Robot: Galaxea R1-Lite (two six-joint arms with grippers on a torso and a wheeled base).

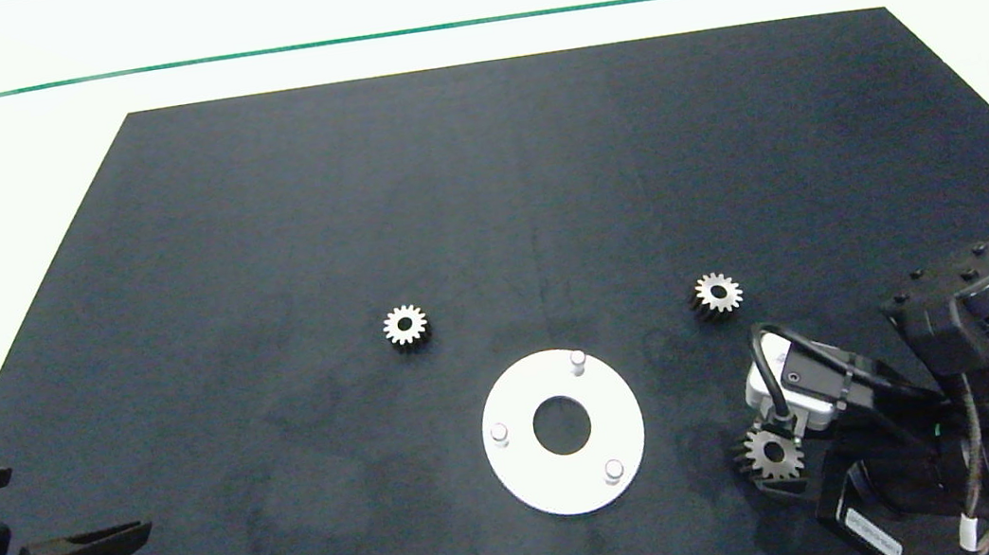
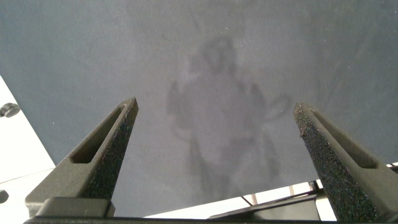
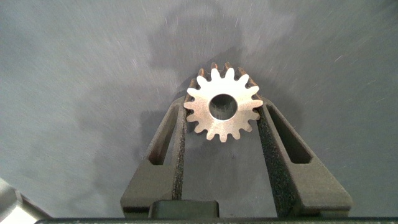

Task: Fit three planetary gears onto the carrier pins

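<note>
Right gripper point(image 3: 222, 121) clamps gear point(image 3: 222, 103) — seemingly lifted | left gripper point(image 2: 214, 127) open

Right gripper point(image 3: 222, 127) jaws clamped — left gripper point(image 2: 214, 134) jaws spread wide.

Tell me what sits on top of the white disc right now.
Only three bare pegs stand on the white disc; no gear is on any. One gear is between the right gripper fingers, beside the disc.
</note>
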